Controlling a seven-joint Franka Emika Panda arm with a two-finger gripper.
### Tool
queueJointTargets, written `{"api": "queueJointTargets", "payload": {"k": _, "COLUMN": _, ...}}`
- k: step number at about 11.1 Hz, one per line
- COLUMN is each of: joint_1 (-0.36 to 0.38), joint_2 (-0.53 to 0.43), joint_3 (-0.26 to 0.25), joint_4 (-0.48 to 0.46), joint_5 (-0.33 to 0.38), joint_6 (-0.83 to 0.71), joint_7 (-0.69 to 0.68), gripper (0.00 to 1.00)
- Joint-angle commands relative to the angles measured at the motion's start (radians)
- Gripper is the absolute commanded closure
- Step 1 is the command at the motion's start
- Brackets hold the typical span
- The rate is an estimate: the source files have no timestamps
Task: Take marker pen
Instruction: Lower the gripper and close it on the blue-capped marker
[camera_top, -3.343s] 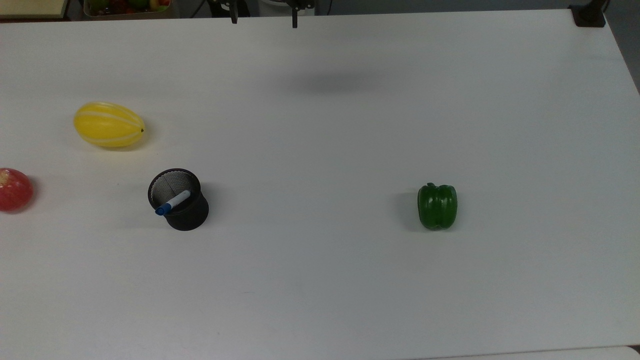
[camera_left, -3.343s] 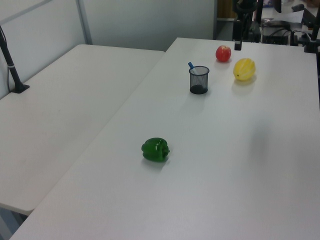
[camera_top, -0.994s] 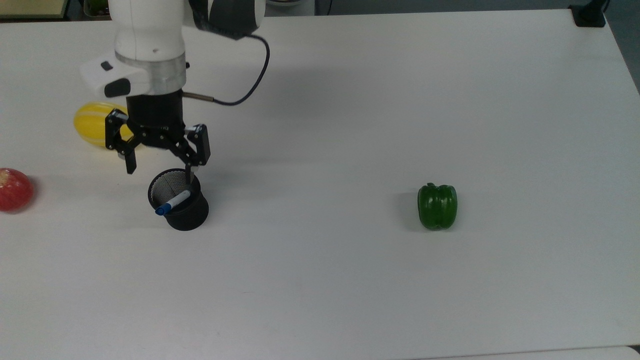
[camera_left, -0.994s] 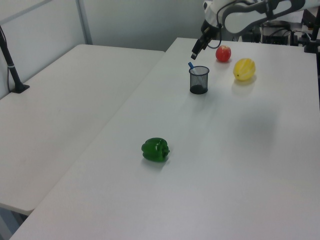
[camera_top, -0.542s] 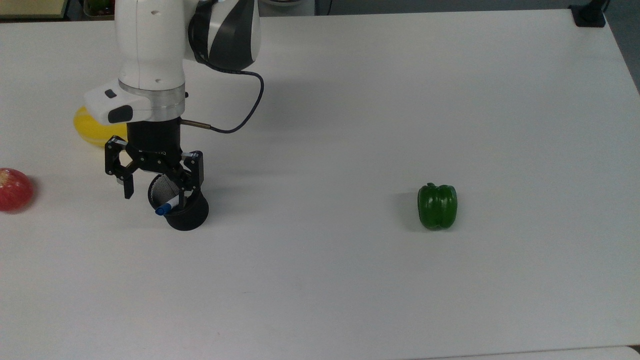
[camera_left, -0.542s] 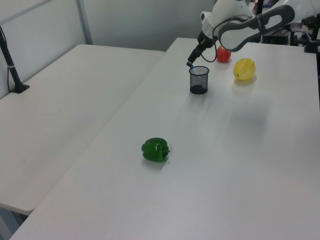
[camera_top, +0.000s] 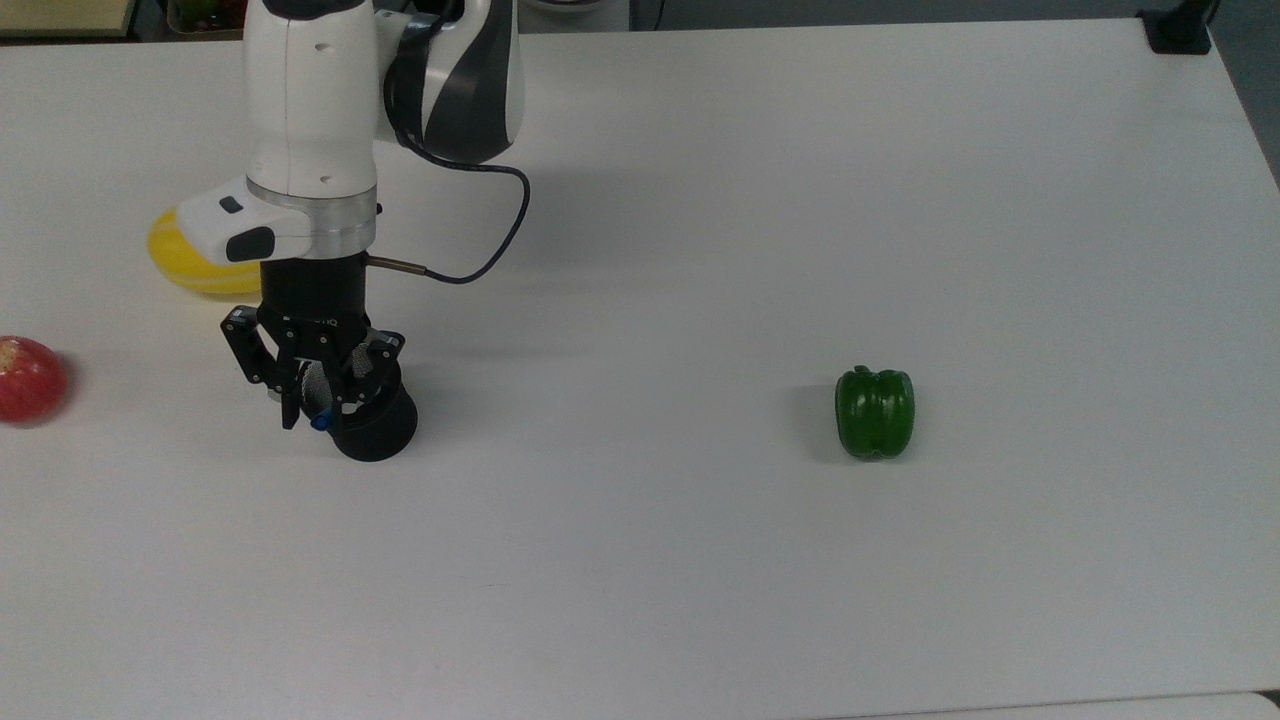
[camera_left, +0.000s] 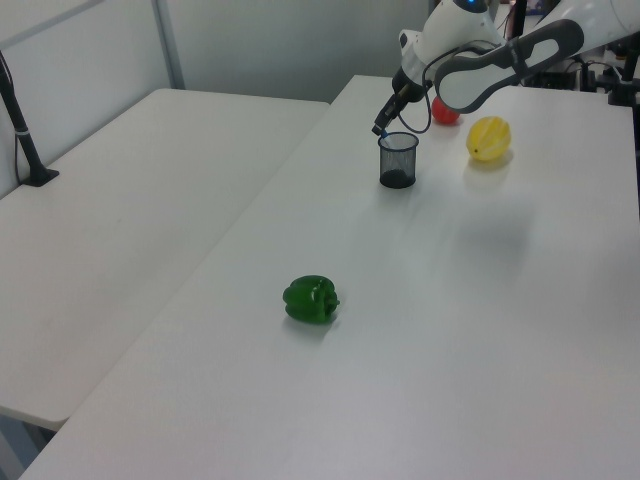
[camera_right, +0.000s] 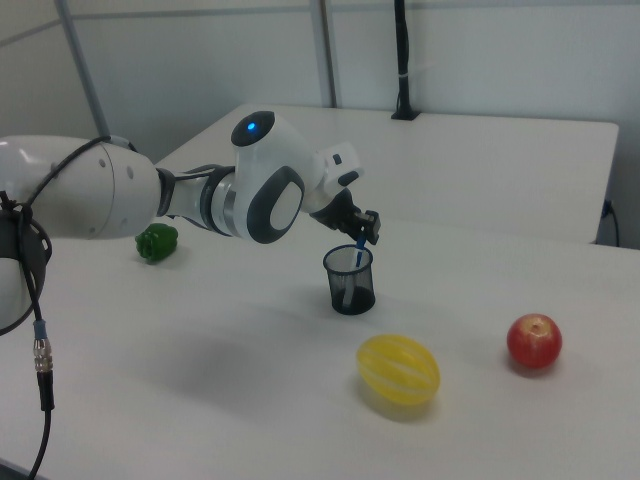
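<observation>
The marker pen (camera_top: 320, 422) leans in a black mesh cup (camera_top: 378, 432) on the top view's left, with just its blue cap poking out over the rim. My gripper (camera_top: 318, 408) hangs at a slant over the cup mouth, open, with one finger on each side of the cap and a narrow gap between them. The white barrel shows through the cup's mesh in the right view. In the right view the gripper (camera_right: 365, 233) sits just above the blue cap (camera_right: 359, 247) and the cup (camera_right: 350, 280).
A yellow striped melon (camera_top: 190, 265) lies behind the arm and a red apple (camera_top: 30, 378) sits at the top view's left edge. A green pepper (camera_top: 875, 412) stands far to the right on the white table (camera_top: 650, 560).
The gripper has dropped onto the cup's mouth, shifted far toward the top view's bottom, and its fingers have drawn closer together around the blue cap. Cup and fruit have not moved.
</observation>
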Motion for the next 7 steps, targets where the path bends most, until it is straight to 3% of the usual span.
{"api": "queueJointTargets", "payload": {"k": 1, "joint_1": 0.003, "joint_2": 0.003, "joint_3": -0.003, "joint_4": -0.004, "joint_5": -0.013, "joint_6": 0.016, "joint_7": -0.012, "gripper": 0.84}}
{"api": "queueJointTargets", "payload": {"k": 7, "joint_1": 0.005, "joint_2": -0.004, "joint_3": -0.003, "joint_4": -0.002, "joint_5": -0.010, "joint_6": 0.014, "joint_7": -0.003, "gripper": 0.98}}
